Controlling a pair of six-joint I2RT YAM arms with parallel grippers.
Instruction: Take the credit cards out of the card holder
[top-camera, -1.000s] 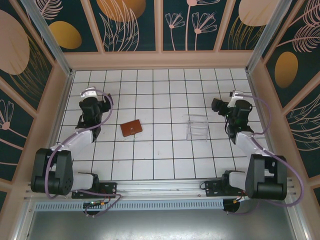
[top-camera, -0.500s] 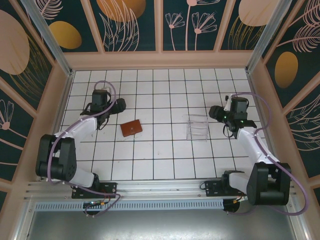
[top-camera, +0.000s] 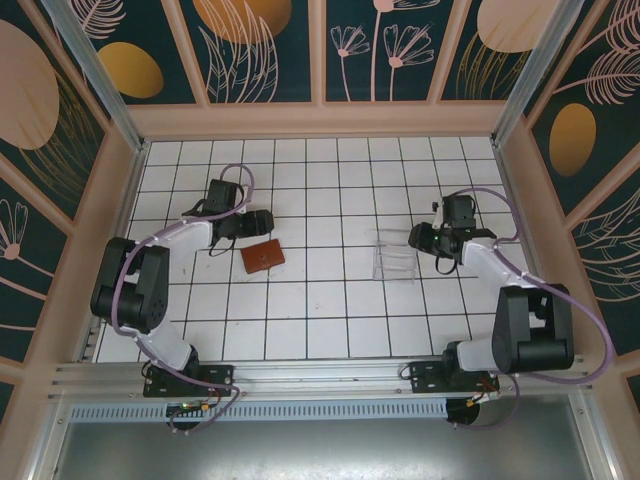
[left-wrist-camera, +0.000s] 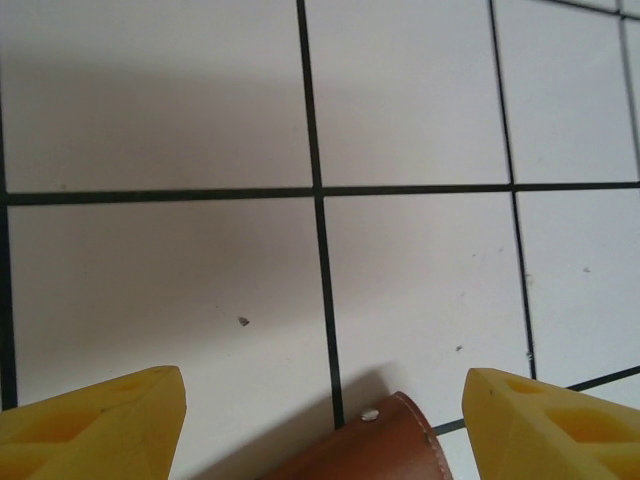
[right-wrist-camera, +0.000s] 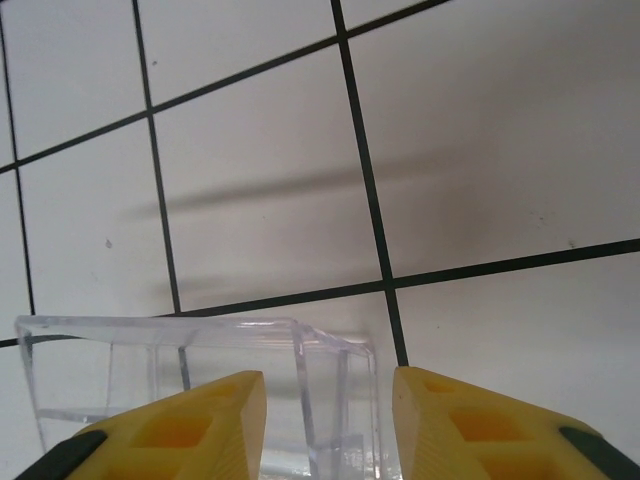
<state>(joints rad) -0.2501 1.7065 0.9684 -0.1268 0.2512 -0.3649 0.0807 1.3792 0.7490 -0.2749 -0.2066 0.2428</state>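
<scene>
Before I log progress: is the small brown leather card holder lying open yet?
No, the small brown leather card holder lies shut on the white tiled table, brown cover up.

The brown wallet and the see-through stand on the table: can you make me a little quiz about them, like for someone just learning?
1. True or false: the wallet lies wide open.
2. In the right wrist view, what shows between the yellow fingers of the right pincer? A) the clear stand B) the wallet C) a cup
3. Which pincer is nearer the wallet?

Key: 1 false, it is shut. 2 A. 3 the left pincer.
</scene>
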